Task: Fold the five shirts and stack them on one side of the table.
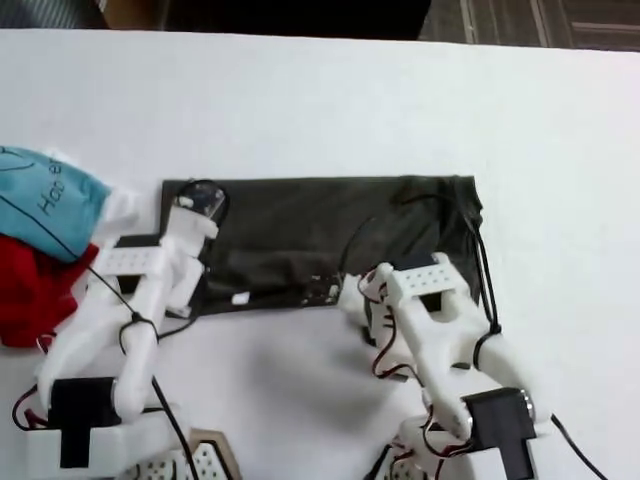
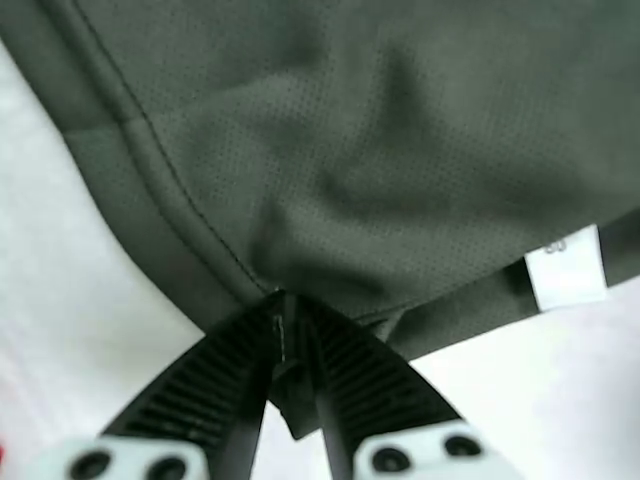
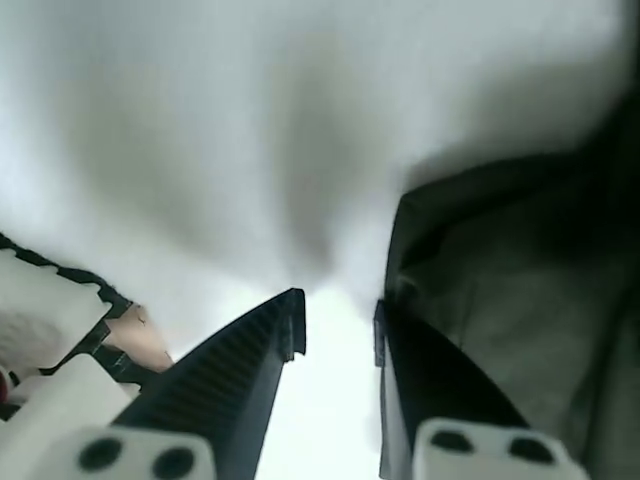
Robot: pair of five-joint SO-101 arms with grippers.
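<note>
A dark grey shirt [image 1: 320, 225] lies folded into a long rectangle in the middle of the white table [image 1: 400, 110]. My left gripper [image 1: 192, 285] is at the shirt's near-left corner. In the left wrist view that gripper [image 2: 283, 320] is shut on the hem of the shirt [image 2: 380, 150], close to a white label [image 2: 565, 265]. My right gripper [image 1: 355, 295] sits at the middle of the shirt's near edge. In the right wrist view it [image 3: 338, 325] stands open over bare table, with one finger beside the edge of the shirt [image 3: 500, 270].
A teal shirt [image 1: 45, 195] and a red shirt [image 1: 35, 285] lie bunched at the table's left edge, close to my left arm. The far and right parts of the table are bare white surface. Black cables run along the shirt's right side [image 1: 485, 270].
</note>
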